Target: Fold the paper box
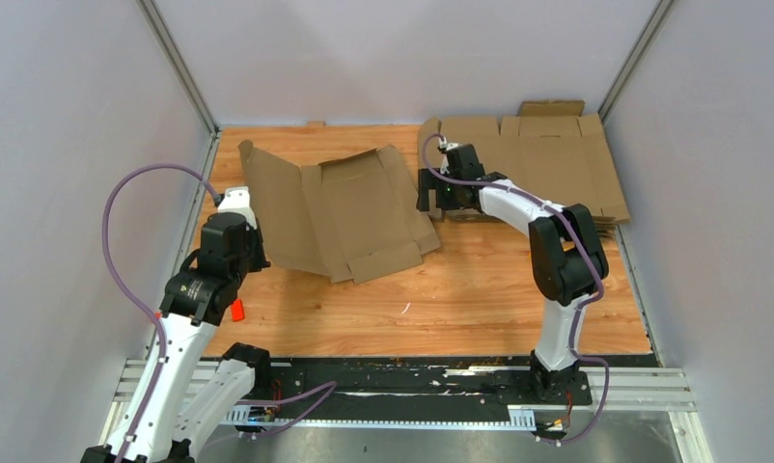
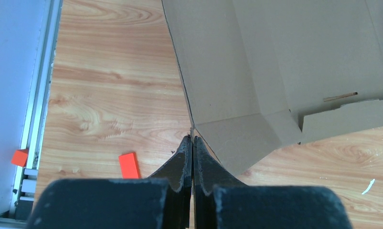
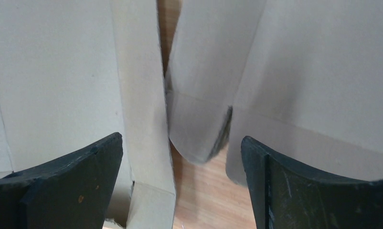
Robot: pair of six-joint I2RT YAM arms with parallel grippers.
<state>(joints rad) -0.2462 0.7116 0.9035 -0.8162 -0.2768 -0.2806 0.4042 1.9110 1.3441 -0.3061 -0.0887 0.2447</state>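
Lighting is bright, diffuse and even in all views; shadows are faint and soft-edged. The top view is sharp throughout. In the right wrist view the lower frame is dimmer, and the close right gripper fingers [image 3: 60,186] appear slightly blurred.

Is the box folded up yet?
Not yet. The paper box lies mostly spread on the table, its left panel tilted up.
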